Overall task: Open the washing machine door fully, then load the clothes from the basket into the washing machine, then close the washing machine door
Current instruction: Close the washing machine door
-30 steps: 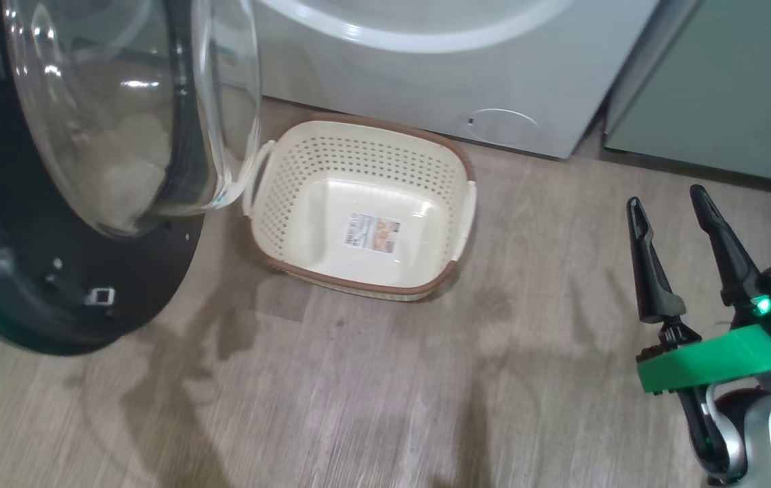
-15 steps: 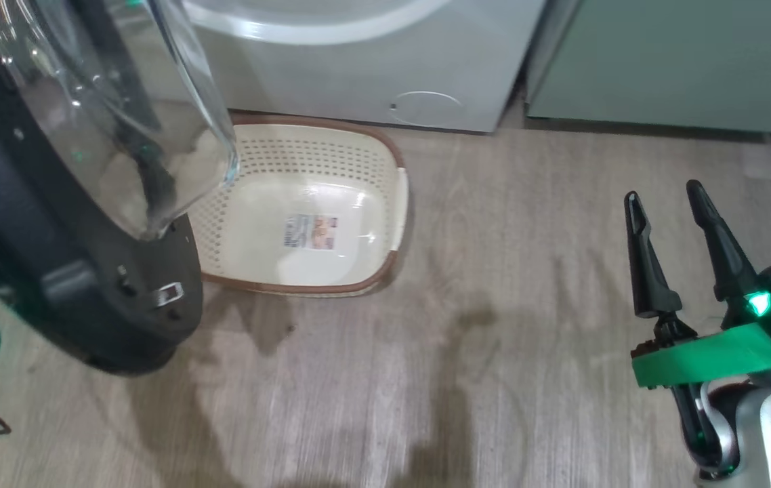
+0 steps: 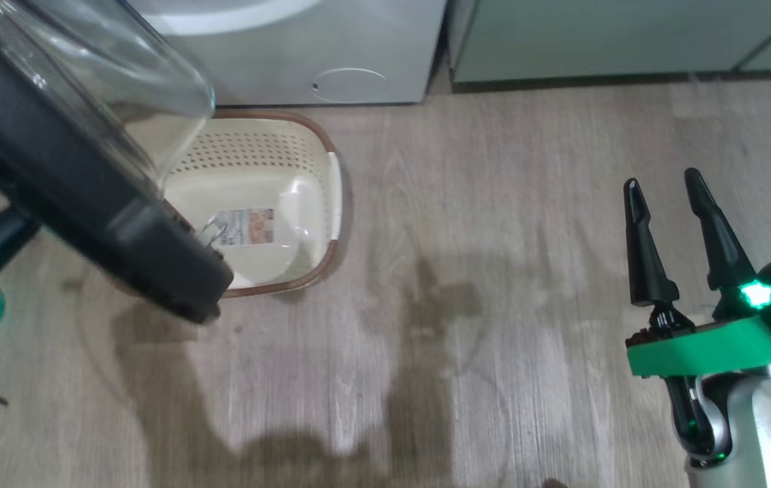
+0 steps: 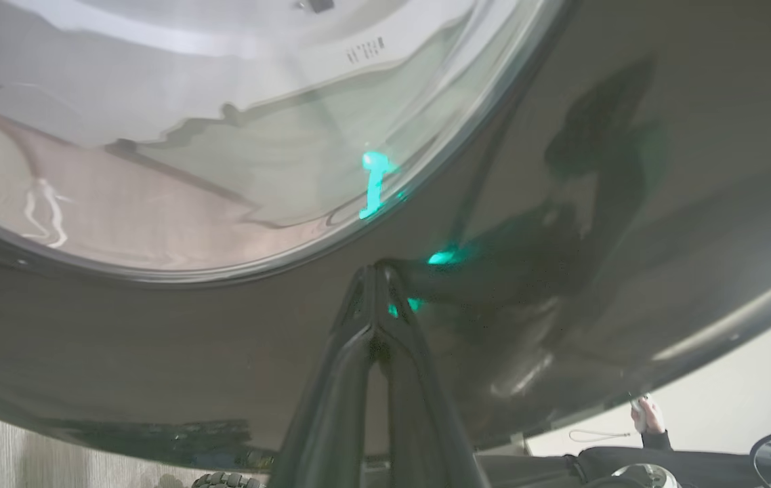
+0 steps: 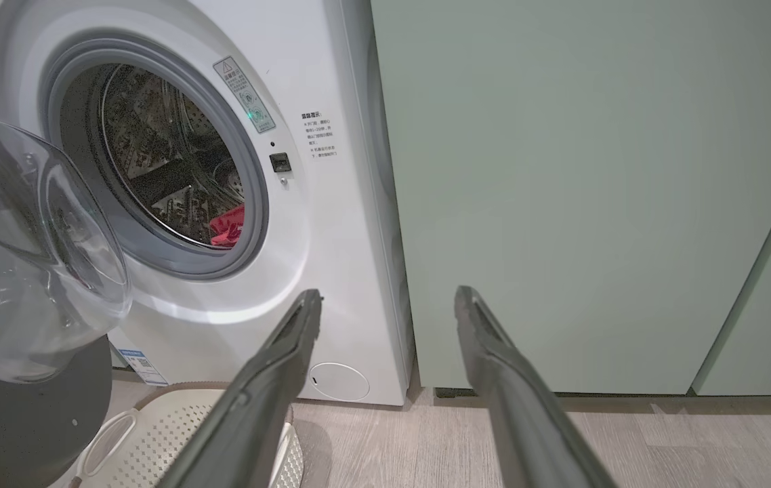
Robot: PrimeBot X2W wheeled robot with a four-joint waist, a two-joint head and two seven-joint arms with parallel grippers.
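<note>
Clothes (image 5: 228, 227) in the washing machine (image 5: 331, 224), basket (image 3: 257, 146) empty; only closing remains. Left gripper (image 4: 375, 271), pinched shut against the door (image 3: 87, 224), must push it home; right gripper (image 3: 661, 179) gapes, empty.

Pale green cabinets (image 5: 595, 203), grey wood-look floor (image 3: 494, 271)

Closed fingers (image 4: 332, 393) against washing machine door (image 4: 155, 332)

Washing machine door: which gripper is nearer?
Left. The left gripper, shut, has its tips at the black rim of the washing machine door, apparently touching. The right gripper, open, hangs well off to the door's right over the floor.
</note>
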